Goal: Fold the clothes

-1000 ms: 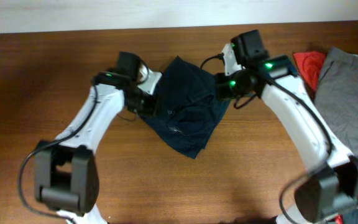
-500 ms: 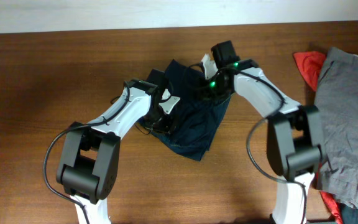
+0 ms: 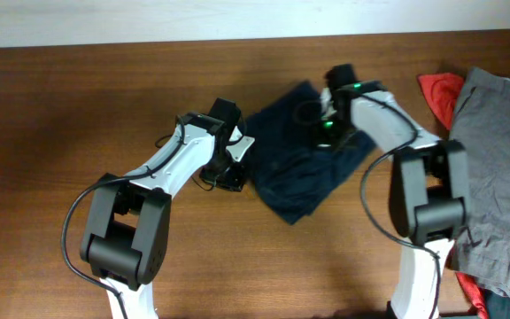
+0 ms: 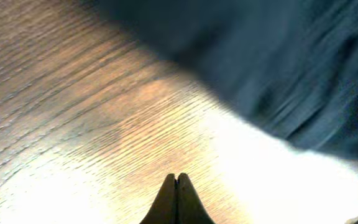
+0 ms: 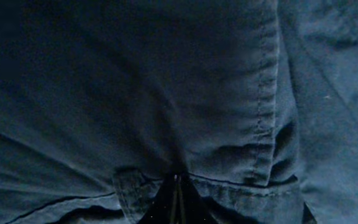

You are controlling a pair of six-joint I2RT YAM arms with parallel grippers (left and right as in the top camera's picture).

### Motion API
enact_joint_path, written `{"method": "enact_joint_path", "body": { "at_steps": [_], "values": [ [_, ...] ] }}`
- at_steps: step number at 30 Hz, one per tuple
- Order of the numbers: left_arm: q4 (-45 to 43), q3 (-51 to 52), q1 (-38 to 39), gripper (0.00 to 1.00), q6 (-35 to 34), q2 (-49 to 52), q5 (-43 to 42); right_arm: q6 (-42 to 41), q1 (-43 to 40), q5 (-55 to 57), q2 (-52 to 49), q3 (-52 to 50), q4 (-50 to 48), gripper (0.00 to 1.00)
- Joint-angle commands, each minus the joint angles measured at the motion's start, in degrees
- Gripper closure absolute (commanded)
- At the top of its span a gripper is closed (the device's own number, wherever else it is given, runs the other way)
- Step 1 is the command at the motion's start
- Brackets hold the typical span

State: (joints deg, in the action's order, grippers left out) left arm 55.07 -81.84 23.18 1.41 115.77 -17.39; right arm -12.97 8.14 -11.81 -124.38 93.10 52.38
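The dark navy shorts (image 3: 304, 159) lie crumpled on the wooden table at centre. My left gripper (image 3: 234, 174) is shut and empty, just off the shorts' left edge over bare wood; the left wrist view shows its closed tips (image 4: 177, 182) on the wood with the shorts (image 4: 291, 62) blurred at the upper right. My right gripper (image 3: 327, 135) sits on the shorts' upper right part. In the right wrist view its tips (image 5: 177, 182) are shut at a seamed hem fold of the shorts (image 5: 166, 93), which fill the view.
A grey garment (image 3: 503, 168) lies at the table's right edge, with a red cloth (image 3: 439, 89) beside it at the back. The table's far edge (image 3: 104, 46) meets a white wall. Bare wood (image 3: 78, 133) spreads to the left and front.
The shorts have slid to the right with my right gripper and spread flatter. My left gripper has come off the cloth and now lies over bare wood at its left edge.
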Motion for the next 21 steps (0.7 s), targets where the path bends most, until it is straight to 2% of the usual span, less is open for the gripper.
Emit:
{"method": "enact_joint_path", "body": {
  "at_steps": [1,3,5,7,8,11,14,18,21],
  "values": [
    [1.05,-0.57,-0.11,0.99,-0.59,0.52,0.72,6.10,-2.12,-2.69,5.25,-0.17,1.36,0.96],
    [4.83,-4.26,-0.76,0.92,-0.55,-0.35,0.70,7.76,-2.12,-4.35,8.74,-0.17,2.99,0.95],
    [8.37,-10.08,-1.77,0.73,1.31,-1.81,0.33,8.28,-2.12,-4.28,12.57,-0.17,4.68,0.95],
    [9.75,-16.39,-2.62,0.15,3.63,-2.95,-0.68,8.26,-2.12,-4.35,15.89,-0.17,5.90,0.90],
    [9.77,-19.43,-2.86,0.01,3.61,-3.19,-0.83,8.26,-2.12,-4.52,17.27,-0.17,6.60,0.90],
    [6.95,-25.16,-3.13,0.01,6.03,-3.26,-0.76,8.24,-2.12,-5.07,20.31,-0.17,8.55,0.89],
    [-0.72,-26.12,-3.17,0.01,8.57,-3.15,-0.90,8.09,-2.12,-6.36,22.08,-0.20,10.34,0.81],
    [-4.35,-26.12,-3.89,0.01,11.78,0.15,-8.17,8.09,-2.12,-7.78,22.77,-0.17,12.98,0.73],
    [-5.29,-26.14,-5.11,0.01,12.41,4.92,-9.46,8.11,-2.12,-7.98,22.77,-0.20,15.10,0.67]
  ]
}}
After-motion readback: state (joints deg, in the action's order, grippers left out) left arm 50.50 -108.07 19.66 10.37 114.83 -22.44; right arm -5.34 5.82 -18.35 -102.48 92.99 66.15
